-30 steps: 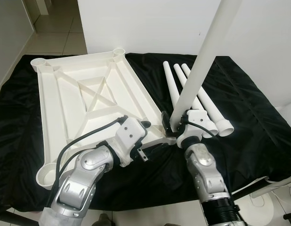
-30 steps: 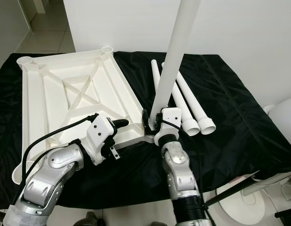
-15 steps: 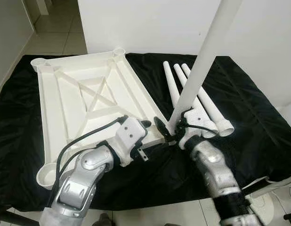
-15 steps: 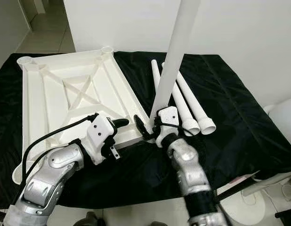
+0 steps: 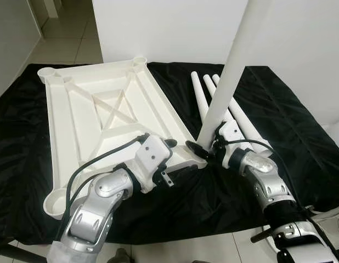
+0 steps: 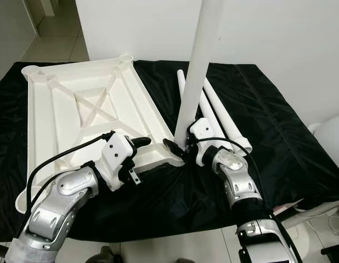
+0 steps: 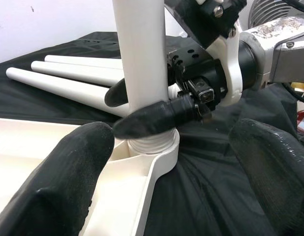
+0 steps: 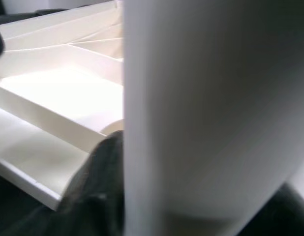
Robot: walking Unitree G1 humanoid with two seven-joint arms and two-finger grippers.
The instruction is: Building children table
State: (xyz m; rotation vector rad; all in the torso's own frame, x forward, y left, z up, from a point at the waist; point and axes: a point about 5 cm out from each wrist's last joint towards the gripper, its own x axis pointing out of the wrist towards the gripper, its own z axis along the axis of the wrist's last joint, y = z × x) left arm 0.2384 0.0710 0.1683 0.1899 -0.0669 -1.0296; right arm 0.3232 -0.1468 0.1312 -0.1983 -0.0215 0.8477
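The white tabletop (image 5: 82,118) lies upside down on a black cloth. One white leg (image 5: 230,71) stands nearly upright in its near right corner socket (image 7: 152,147). My right gripper (image 5: 203,148) is open around the base of that leg, just above the socket; in the left wrist view its black fingers (image 7: 152,118) stand on both sides of the tube. My left gripper (image 5: 176,159) is open at the tabletop's near edge, left of the socket, with its fingertips (image 7: 68,172) spread wide and holding nothing. Three more white legs (image 5: 238,118) lie side by side on the cloth behind the right gripper.
The black cloth (image 5: 301,137) covers the whole work surface to its edges. Open corner sockets sit at the tabletop's far left (image 5: 46,72), far right (image 5: 139,59) and near left (image 5: 51,204). A white wall (image 5: 169,27) stands behind, with tiled floor (image 5: 65,33) at far left.
My right forearm has swung out to the right, turning the gripper around the leg's base while it is open around it. The leg stands slightly more upright. The left arm is still.
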